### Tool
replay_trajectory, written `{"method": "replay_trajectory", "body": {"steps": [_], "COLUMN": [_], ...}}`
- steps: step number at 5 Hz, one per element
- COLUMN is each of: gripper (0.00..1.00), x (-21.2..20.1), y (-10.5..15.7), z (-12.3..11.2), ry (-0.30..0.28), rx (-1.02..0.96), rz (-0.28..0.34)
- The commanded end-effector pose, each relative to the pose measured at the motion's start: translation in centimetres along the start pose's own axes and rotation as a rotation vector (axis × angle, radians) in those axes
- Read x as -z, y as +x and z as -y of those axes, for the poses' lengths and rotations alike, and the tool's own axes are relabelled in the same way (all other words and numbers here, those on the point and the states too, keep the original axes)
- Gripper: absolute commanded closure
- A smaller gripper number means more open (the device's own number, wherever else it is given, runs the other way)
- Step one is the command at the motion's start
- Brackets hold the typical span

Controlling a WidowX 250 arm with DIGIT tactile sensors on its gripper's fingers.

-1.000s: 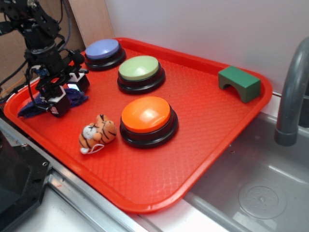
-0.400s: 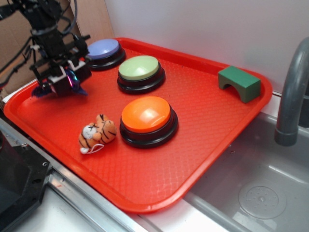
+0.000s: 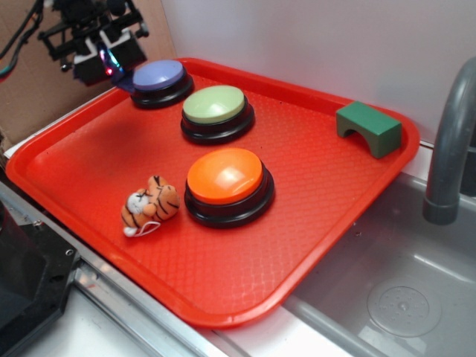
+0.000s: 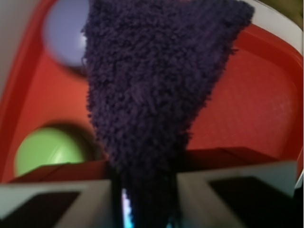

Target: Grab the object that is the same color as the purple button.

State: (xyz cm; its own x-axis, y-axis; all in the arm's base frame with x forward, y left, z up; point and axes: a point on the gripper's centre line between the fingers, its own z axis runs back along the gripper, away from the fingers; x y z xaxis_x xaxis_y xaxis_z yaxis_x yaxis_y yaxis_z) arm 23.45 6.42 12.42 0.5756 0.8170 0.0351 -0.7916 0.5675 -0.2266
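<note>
My gripper (image 3: 104,59) hangs high above the tray's far left corner, shut on the dark purple fuzzy cloth (image 4: 152,95). In the wrist view the cloth hangs from between the jaws and fills most of the frame. In the exterior view only a dark tip of the cloth (image 3: 123,80) shows under the gripper. The purple button (image 3: 158,76) stands on the red tray (image 3: 312,186) just right of the gripper; the wrist view shows the button (image 4: 64,35) blurred behind the cloth.
A green-topped button (image 3: 216,105) and an orange-topped button (image 3: 225,177) stand on the tray. A small tiger plush (image 3: 151,204) lies at the front left. A green arch block (image 3: 368,128) sits at the far right corner. A sink and grey faucet (image 3: 450,149) are to the right.
The gripper has risen from the tray's left side and moved back toward the purple button, carrying the cloth up off the tray surface.
</note>
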Motion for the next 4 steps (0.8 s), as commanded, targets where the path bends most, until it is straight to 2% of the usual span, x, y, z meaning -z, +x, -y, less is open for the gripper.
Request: {"method": "replay_trajectory", "body": {"steps": [1, 2, 3, 4], "gripper": [1.00, 1.00, 1.00, 1.00], "x": [-5.2, -7.0, -7.0, -4.7], "y": [-3.8, -5.3, -6.8, -6.1], "z": [1.8, 2.0, 1.6, 1.5], "ry": [-0.016, -0.040, -0.040, -0.004], "rx": [0.518, 0.767, 1.018, 1.033], "rz": [0.042, 0.016, -0.019, -0.039]}}
